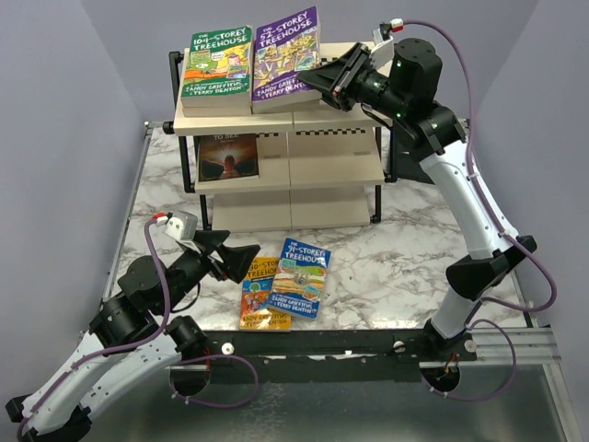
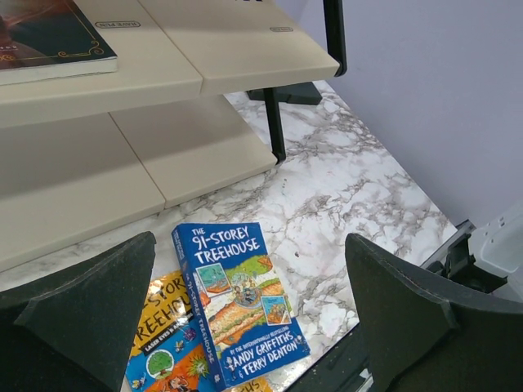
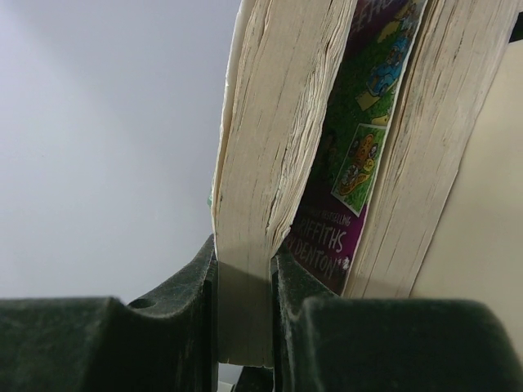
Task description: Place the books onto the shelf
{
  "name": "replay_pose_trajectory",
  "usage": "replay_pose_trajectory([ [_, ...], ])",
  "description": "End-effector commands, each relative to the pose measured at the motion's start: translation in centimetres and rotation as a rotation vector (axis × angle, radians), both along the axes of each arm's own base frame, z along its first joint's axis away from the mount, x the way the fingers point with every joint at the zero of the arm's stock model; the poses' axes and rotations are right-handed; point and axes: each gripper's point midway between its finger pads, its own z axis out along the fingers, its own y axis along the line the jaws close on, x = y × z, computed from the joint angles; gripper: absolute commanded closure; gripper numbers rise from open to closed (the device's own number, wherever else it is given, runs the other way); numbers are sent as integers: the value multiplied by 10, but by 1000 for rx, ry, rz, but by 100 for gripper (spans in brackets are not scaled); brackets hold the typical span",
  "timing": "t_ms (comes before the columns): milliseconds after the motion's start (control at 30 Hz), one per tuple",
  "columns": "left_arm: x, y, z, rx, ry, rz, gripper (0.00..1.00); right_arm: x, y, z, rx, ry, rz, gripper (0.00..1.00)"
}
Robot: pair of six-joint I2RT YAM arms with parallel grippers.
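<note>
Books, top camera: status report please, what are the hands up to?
Right hand shut on purple 52-Storey Treehouse, top shelf. Left hand open, near 91-Storey Treehouse on the table. Nothing between them.

Left arm (image 1: 101, 364): is laid low at the near left, folded at the elbow, with the wrist angled forward and to the right.
Left hand (image 1: 237, 258): is held well above the desk (image 1: 386, 267); the jaws are spread fully wide and nothing is gripped.
Right arm (image 1: 469, 216): is raised steeply from its base, bent at the elbow, and reached back and leftward at height.
Right hand (image 1: 317, 78): the fingers (image 3: 180, 327) are pressed closed on the page edge of a book (image 3: 245, 204).
</note>
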Motion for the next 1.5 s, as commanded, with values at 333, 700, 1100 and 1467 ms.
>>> replay_pose_trajectory([
  [333, -2, 0, -3, 7, -6, -10, 1, 10, 0, 13, 9, -50, -6, 60],
  [700, -2, 2, -3, 4, -8, -3, 1, 11, -18, 0, -110, -77, -94, 39],
  [1100, -2, 3, -2, 1, -10, -1, 1, 13, -47, -7, -324, -181, -202, 29],
  [1467, -1, 2, -4, 7, -6, -1, 1, 3, -59, 5, -410, -337, -206, 32],
])
